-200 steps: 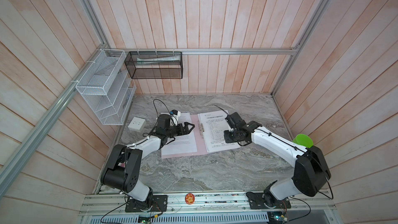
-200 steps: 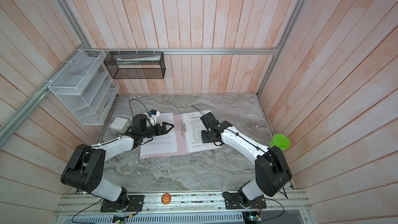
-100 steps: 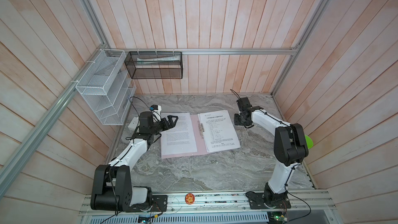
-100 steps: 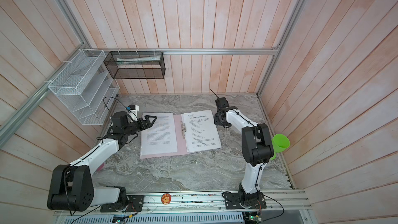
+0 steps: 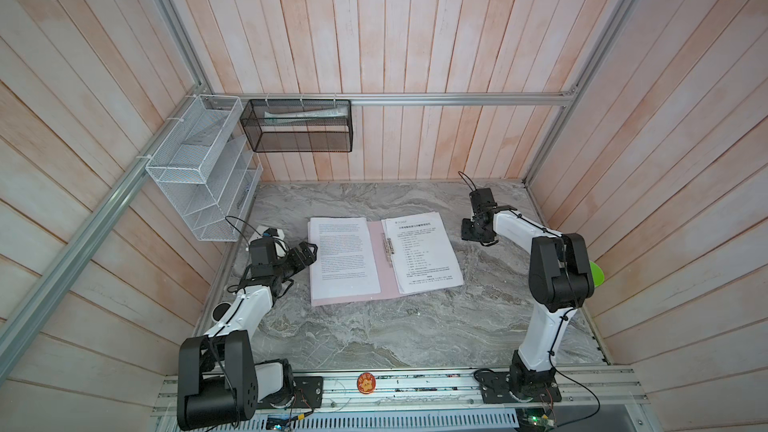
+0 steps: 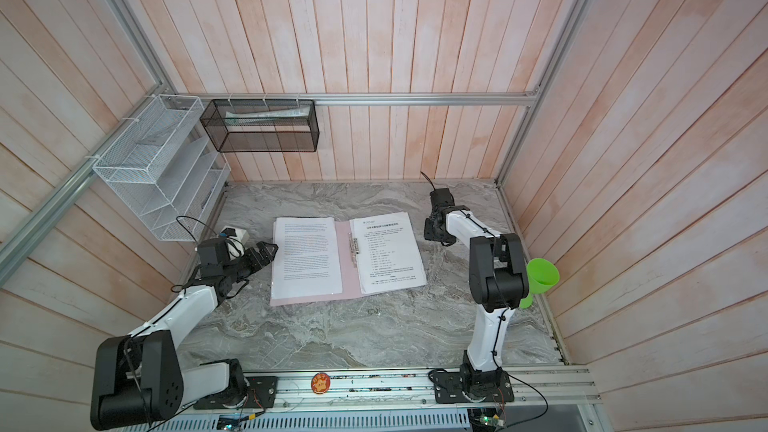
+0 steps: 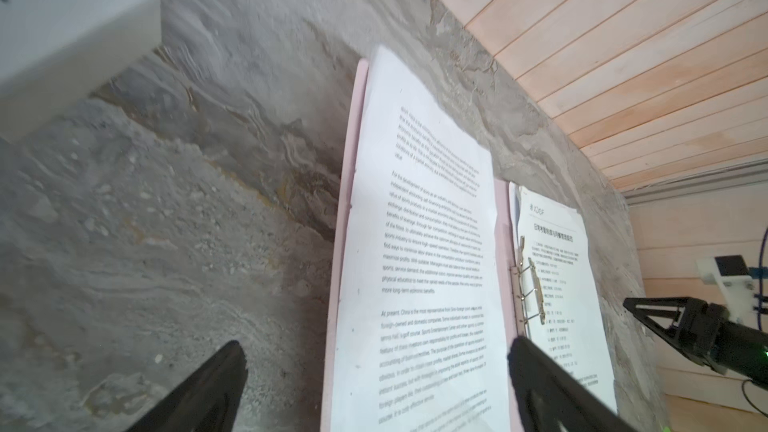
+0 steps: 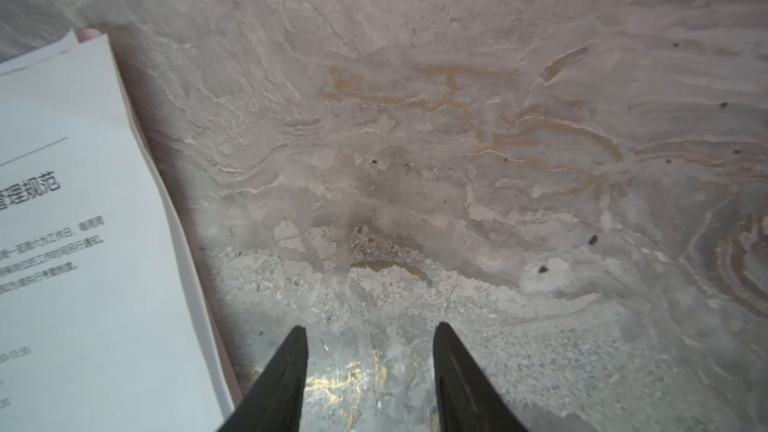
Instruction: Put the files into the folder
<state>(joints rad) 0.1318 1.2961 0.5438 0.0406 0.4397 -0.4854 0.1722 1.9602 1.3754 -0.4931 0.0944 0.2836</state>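
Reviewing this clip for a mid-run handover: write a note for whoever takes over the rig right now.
Left gripper: open, empty, beside the folder's left edge.
Right gripper: open, empty, over bare table right of the folder.
Folder: open flat on the table.
Files: some on the left cover, a stack on the right half with its edge at the clip.
Done: files lie on the open folder.
Left: probably join the left files to the stack, then close the cover.

I see my right pincer (image 8: 370, 326), jaws apart (marble table (image 8: 457, 139) beneath), the files (image 8: 83, 243) lying just beside it.
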